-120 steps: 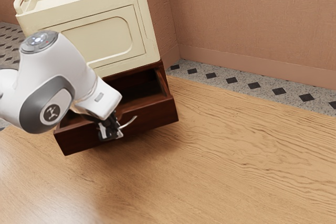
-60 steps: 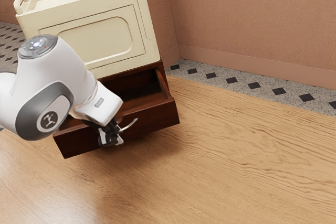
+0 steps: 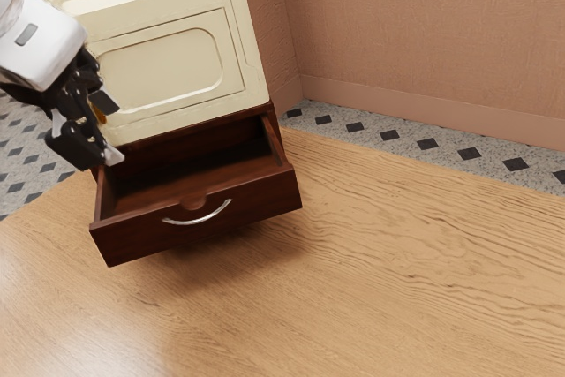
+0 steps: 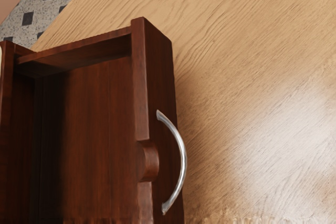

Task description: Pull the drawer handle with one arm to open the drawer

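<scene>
Hanging beside the end of the drawer (image 3: 256,203) toward the exterior view's left, the gripper (image 3: 113,131) has its fingers spread well apart, with a clear gap between them and nothing in their grasp. The curved metal handle (image 4: 182,156) is fixed to the outer face of the drawer, near the middle of that front, well apart from the gripper and toward the exterior view's right of it.

The drawer stands pulled out, its inside exposed: a dark reddish-brown wooden floor (image 4: 92,129) between raised side walls. A rounded notch (image 4: 148,161) is cut in the top edge of the drawer's front, just beside the handle. Behind and above the drawer rises a cream cabinet section (image 3: 159,68) with an oval-cornered panel on its face and a raised rim around its top. The light wooden tabletop (image 3: 397,262) spreads in front of the drawer and past its end toward the exterior view's right.
</scene>
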Available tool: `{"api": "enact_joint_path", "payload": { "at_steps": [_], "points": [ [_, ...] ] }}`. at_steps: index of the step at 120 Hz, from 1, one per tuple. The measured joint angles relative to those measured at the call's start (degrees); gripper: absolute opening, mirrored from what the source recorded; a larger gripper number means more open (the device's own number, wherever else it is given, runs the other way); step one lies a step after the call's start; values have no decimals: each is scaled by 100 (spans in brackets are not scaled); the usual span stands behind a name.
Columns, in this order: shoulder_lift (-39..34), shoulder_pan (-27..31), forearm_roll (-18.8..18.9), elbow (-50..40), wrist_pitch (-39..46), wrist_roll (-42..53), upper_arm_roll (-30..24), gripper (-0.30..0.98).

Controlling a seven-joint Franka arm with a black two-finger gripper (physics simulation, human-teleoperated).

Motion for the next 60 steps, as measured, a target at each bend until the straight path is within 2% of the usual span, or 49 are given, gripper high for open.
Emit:
{"api": "enact_joint_path", "payload": {
  "at_steps": [26, 60],
  "points": [
    [91, 2, -17, 147, -1297, 29, 16, 63],
    [192, -6, -33, 174, -1859, 60, -40, 67]
  ]
}}
